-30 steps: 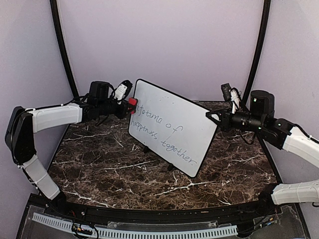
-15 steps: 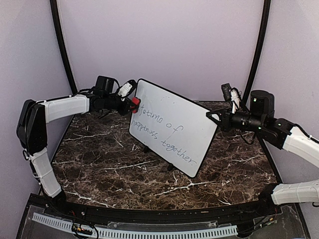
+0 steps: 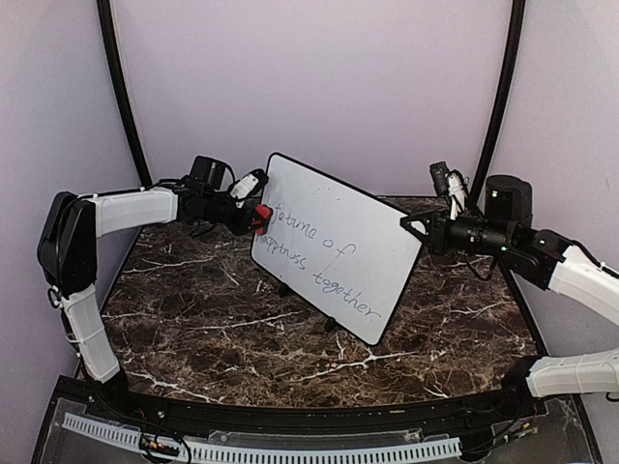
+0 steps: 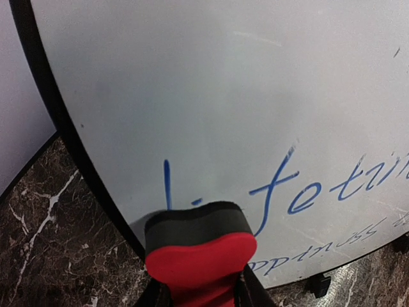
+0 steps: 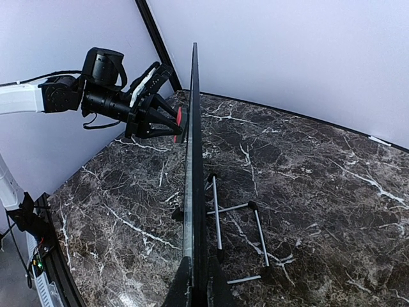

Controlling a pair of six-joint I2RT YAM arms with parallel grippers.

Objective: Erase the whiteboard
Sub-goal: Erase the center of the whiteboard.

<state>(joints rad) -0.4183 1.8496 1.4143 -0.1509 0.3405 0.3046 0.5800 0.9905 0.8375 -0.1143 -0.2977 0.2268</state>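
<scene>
The whiteboard (image 3: pixel 338 242) stands propped on the surface (image 3: pixel 193 319) — erasing looks barely begun, both written lines largely intact. The left pincer (image 3: pixel 253 215) clamps the red eraser (image 4: pixel 201 262) against its left edge; the right pincer (image 3: pixel 414 227) pinches the right edge.

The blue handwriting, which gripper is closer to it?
Left. The left gripper holds the red eraser at the first letter; the right gripper clamps the whiteboard's opposite edge.

The whiteboard (image 3: pixel 334 246) stands on a stand (image 5: pixel 236 211) mid-table (image 3: pixel 193 309). The eraser (image 4: pixel 199 259), held in the left gripper (image 3: pixel 253 215), lies against the board's face near its left edge. The right gripper (image 3: pixel 411 229) clasps the right edge.
</scene>
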